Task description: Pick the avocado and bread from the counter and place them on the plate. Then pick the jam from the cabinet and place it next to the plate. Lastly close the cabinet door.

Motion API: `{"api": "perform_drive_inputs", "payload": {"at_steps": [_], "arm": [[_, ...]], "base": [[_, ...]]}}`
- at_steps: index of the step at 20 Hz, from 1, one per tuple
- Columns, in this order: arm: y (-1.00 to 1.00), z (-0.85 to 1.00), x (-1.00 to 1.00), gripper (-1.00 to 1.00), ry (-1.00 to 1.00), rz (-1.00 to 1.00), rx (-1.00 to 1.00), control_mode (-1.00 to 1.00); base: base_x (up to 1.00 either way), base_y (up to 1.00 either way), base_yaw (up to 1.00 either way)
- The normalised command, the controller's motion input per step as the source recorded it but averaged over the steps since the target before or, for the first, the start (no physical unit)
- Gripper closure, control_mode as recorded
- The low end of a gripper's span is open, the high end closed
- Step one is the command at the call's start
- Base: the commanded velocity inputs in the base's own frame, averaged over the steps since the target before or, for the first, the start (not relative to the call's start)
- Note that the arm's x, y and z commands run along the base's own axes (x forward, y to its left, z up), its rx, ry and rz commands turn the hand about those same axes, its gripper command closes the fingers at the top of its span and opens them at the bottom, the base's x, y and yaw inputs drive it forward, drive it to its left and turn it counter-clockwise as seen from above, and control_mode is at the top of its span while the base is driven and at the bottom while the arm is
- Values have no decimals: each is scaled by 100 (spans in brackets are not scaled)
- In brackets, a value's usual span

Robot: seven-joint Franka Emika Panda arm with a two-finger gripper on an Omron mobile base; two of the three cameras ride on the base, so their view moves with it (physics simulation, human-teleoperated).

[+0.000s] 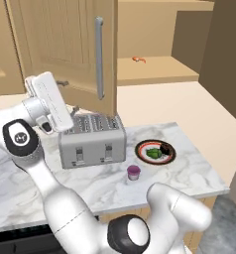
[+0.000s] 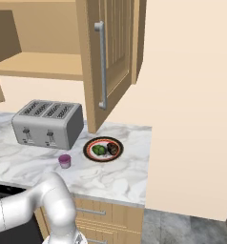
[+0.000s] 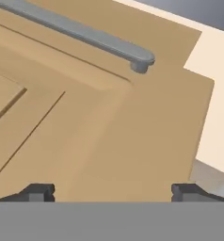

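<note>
The plate [image 1: 140, 146] [image 2: 89, 145] lies on the counter [image 1: 194, 171] [image 2: 127, 178] with the green avocado [image 1: 152, 154] [image 2: 99, 150] and the dark bread [image 1: 165, 149] [image 2: 112, 149] on it. A purple jam [image 1: 133, 172] [image 2: 64, 160] jar stands on the counter just beside the plate. The cabinet [image 1: 157, 69] [image 2: 39, 64] is open, its door [image 1: 65, 44] [image 2: 116, 52] [image 3: 132, 136] swung out. My gripper [image 1: 66, 96] [image 3: 112, 193] is open, close against the door's outer face below its silver handle [image 1: 99, 57] [image 2: 102, 66] [image 3: 76, 30], with nothing between the fingers.
A silver toaster [image 1: 92, 139] [image 2: 47, 123] stands on the counter under the open door, left of the plate. A tiny orange item [image 1: 139, 59] lies on the cabinet shelf. The counter ends just right of the plate.
</note>
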Motion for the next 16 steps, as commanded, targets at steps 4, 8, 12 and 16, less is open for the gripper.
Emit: {"api": "perform_drive_inputs", "payload": {"at_steps": [4,8,12,16], "arm": [[-100,54,-1,-100,0,28,25,-100],[-100,29,3,-100,0,30,23,-100],[-98,-20,47,-100,6,41,11,-100],[-73,-72,96,-100,16,47,1,-100]], "base": [[0,0,0],[0,0,0],[0,0,0],[0,0,0]]}}
